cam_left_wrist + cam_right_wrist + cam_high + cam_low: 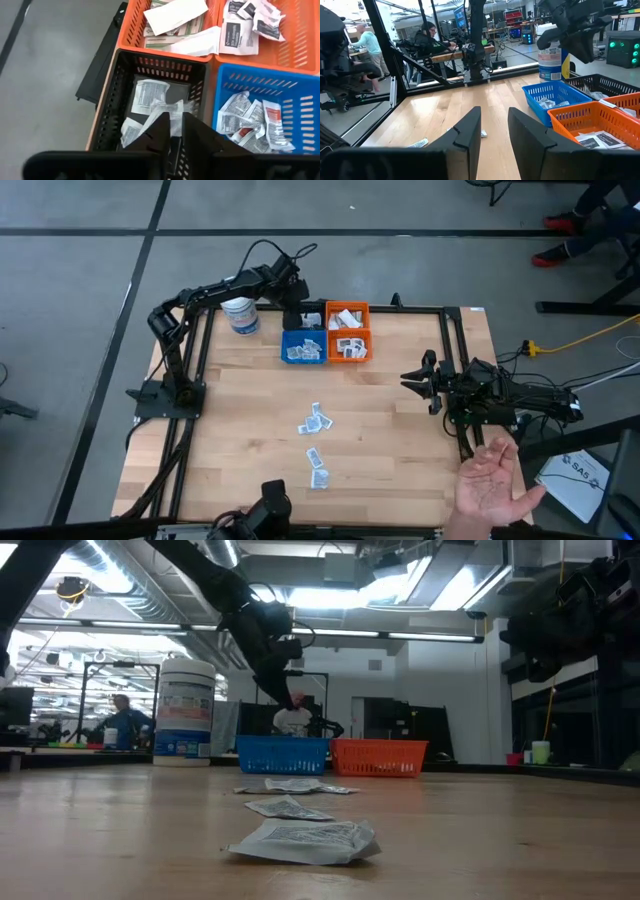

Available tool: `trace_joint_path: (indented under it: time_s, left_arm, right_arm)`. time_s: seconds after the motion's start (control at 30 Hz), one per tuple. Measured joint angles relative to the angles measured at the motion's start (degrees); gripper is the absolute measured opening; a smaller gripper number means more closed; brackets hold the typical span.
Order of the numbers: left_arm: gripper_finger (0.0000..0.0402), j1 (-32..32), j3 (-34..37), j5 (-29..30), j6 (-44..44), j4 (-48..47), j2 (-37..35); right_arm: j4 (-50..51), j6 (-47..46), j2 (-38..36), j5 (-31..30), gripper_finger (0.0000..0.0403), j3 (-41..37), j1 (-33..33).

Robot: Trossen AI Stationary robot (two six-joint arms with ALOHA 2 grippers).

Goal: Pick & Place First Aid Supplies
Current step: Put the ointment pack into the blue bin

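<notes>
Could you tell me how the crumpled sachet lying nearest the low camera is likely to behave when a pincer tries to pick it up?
The sachet looks thin and creased, so it is probably floppy and very light. It lies almost flat on the table, so fingers may skid over it or push it along. Its puffed, wrinkled middle probably offers the easiest pinch.

Pale wood surface [380, 430], smooth, faint satin sheen, plank seams showing. Crinkled, slightly glossy foil-paper sachets [318, 421] at centre of the high view. Perforated matt plastic bins at upper centre: blue bin [302, 358], orange bin [349, 345], black bin [117, 90]. Glossy white plastic tub [240, 316] with paper label. Matt black metal frame [455, 340].
</notes>
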State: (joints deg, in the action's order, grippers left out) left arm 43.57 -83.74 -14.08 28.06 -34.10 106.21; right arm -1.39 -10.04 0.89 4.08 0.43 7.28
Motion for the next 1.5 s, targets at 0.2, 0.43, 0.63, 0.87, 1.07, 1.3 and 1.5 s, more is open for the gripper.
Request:
trace_joint_path:
  time_s: [0.2, 0.43, 0.63, 0.87, 1.07, 1.3, 1.5]
  left_arm:
    - [0.0102, 0.0, 0.0, 0.0, -1.8, 0.0, 0.0]
    - [0.0131, -2.0, 0.0, 1.3, -1.1, 0.1, -0.5]
    - [0.0124, -6.0, 0.0, 8.0, 4.6, -0.2, -1.8]
    - [0.0118, -11.2, 0.0, 9.9, 5.0, -0.5, -2.1]
    - [0.0116, -17.1, 0.0, 9.5, 2.7, -3.7, -2.1]
    - [0.0115, -25.6, 0.0, 9.6, 2.7, -7.9, -2.1]
    - [0.0114, -33.8, 0.0, 9.5, 1.7, -8.1, -2.1]
  right_arm:
    - [0.0, 0.0, 0.0, 0.0, 0.01, 0.0, 0.0]
    - [0.0, 0.0, 0.0, 0.0, 0.01, 0.0, 0.0]
    - [0.0, 0.0, 0.0, 0.0, 0.01, 0.0, 0.0]
    - [0.0, 0.0, 0.0, 0.0, 0.01, 0.0, 0.0]
    - [0.0, 0.0, 0.0, 0.0, 0.01, 0.0, 0.0]
    - [0.0, 0.0, 0.0, 0.0, 0.01, 0.0, 0.0]
    - [0.0, 0.0, 0.0, 0.0, 0.01, 0.0, 0.0]
